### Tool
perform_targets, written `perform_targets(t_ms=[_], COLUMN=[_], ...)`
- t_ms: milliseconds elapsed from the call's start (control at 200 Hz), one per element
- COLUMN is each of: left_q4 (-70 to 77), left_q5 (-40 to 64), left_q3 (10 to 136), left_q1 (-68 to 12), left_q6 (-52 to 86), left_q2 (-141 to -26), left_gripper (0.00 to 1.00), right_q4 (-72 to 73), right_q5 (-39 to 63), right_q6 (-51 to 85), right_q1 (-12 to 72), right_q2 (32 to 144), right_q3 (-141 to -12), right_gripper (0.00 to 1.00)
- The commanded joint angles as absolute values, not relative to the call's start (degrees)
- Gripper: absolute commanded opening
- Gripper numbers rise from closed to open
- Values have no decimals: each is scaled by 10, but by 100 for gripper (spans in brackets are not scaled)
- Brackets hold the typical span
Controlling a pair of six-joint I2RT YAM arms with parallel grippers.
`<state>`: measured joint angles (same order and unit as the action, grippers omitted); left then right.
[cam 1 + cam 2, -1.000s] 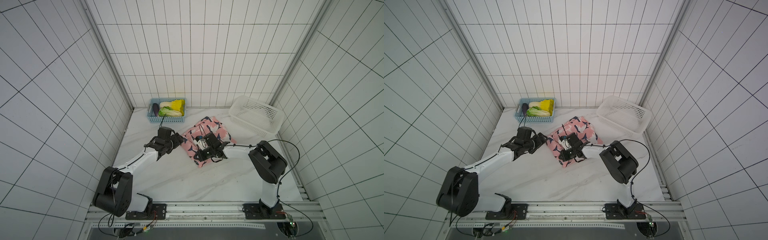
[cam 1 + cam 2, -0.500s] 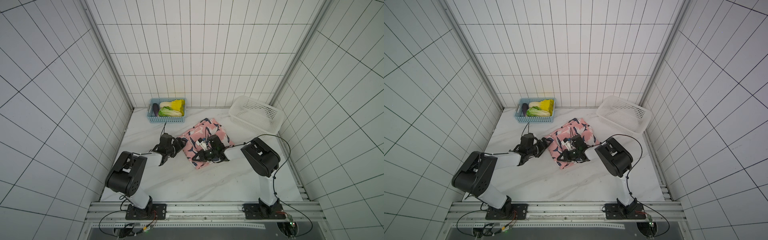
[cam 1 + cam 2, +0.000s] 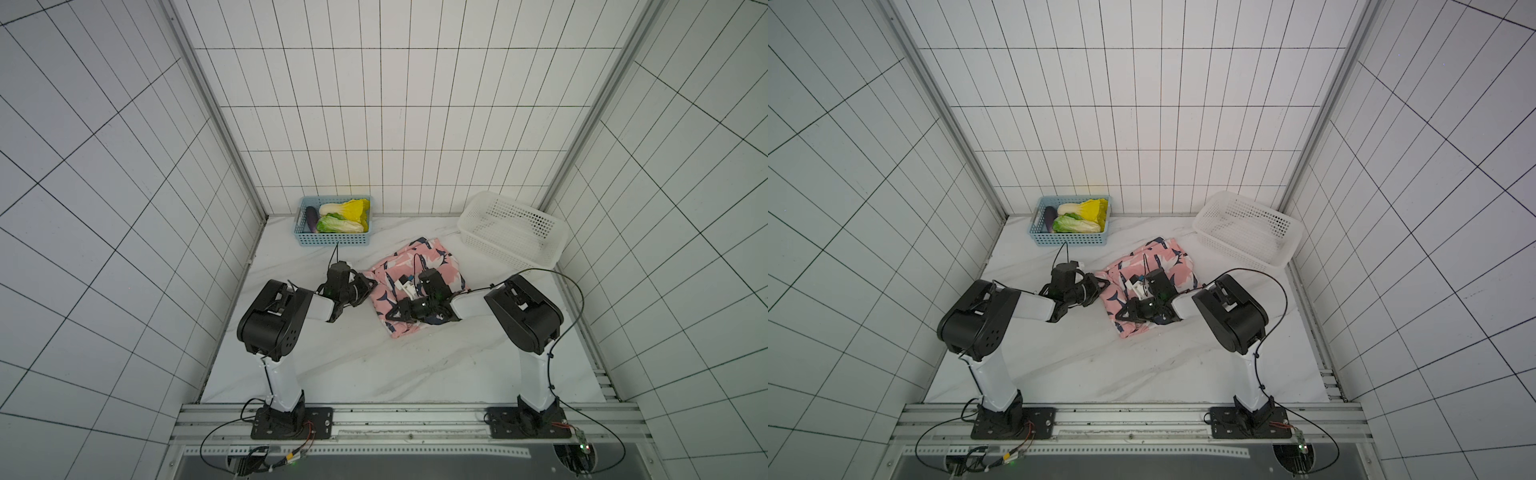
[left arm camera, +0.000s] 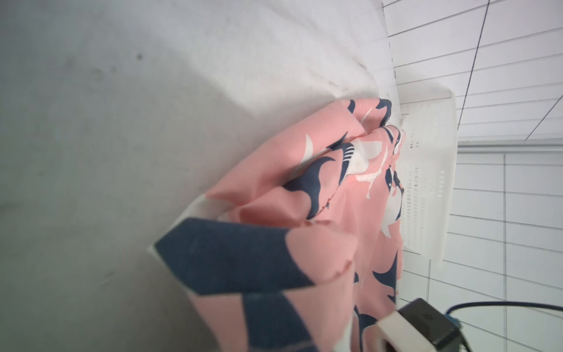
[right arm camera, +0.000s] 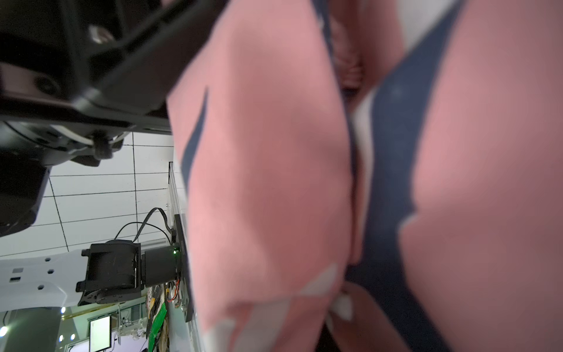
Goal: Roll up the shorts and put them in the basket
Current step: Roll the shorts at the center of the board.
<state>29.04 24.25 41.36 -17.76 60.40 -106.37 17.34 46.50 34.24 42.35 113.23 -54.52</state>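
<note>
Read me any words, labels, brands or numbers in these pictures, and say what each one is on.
No text reads clearly.
Small print on the black base plate, right wrist view: too blurred to read.
Lit screen beyond it: too small to read.
The shorts carry only a shark print, no words.

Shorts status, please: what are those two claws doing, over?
Left gripper shut at edge of shorts. Right gripper low over shorts, jaws unclear. Fabric crumpled, not yet rolled. Blue basket, white basket apart, behind.
</note>
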Motion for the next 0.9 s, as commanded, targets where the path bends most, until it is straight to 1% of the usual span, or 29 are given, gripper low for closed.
perform_targets(t_ms=[0,50,125,215,270,315,330,350,395,490,495,500,505,510,515,520,530,644,799,894], left_q4=[293,267,186,111,75,55,45,31,11,-31,-34,-38,-41,-45,-47,-50,-58,-82,-112,-136], left_q5=[257,247,210,167,147,136,130,121,113,98,97,97,96,95,94,94,92,94,98,105], left_q3=[435,439,455,466,470,469,471,472,476,489,490,492,493,494,496,498,500,512,529,543], left_q1=[-179,-184,-198,-214,-218,-222,-223,-224,-228,-236,-237,-237,-238,-238,-239,-239,-240,-247,-248,-248], left_q6=[598,585,550,529,530,530,531,532,534,542,543,543,544,545,545,546,547,561,583,594], left_q2=[-1048,-1035,-1008,-979,-968,-960,-958,-955,-951,-949,-950,-950,-950,-951,-951,-951,-952,-956,-953,-956], left_gripper=[0,0,0,0,0,0,0,0,0,0,0,0,0,0,0,0,0,0,0,0], right_q4=[15,-35,-125,-236,-290,-320,-328,-334,-341,-337,-336,-335,-334,-333,-332,-331,-328,-303,-239,-216], right_q5=[404,368,289,135,32,-29,-47,-66,-98,-131,-132,-134,-135,-138,-139,-140,-141,-145,-129,-160], right_q6=[264,240,206,154,119,99,94,90,83,79,78,78,78,78,77,76,74,55,49,54], right_q1=[421,422,427,460,497,524,532,540,558,583,585,586,587,589,591,592,595,632,658,673], right_q2=[1078,1052,1011,972,962,961,961,961,957,949,948,948,947,947,946,946,946,952,974,1004], right_q3=[-547,-553,-570,-601,-628,-648,-654,-661,-673,-695,-696,-696,-698,-698,-699,-700,-701,-715,-694,-694], right_gripper=[36,39,42,49,57,58,61,63,63,65,66,70,78,89,95,98,100,99,100,94])
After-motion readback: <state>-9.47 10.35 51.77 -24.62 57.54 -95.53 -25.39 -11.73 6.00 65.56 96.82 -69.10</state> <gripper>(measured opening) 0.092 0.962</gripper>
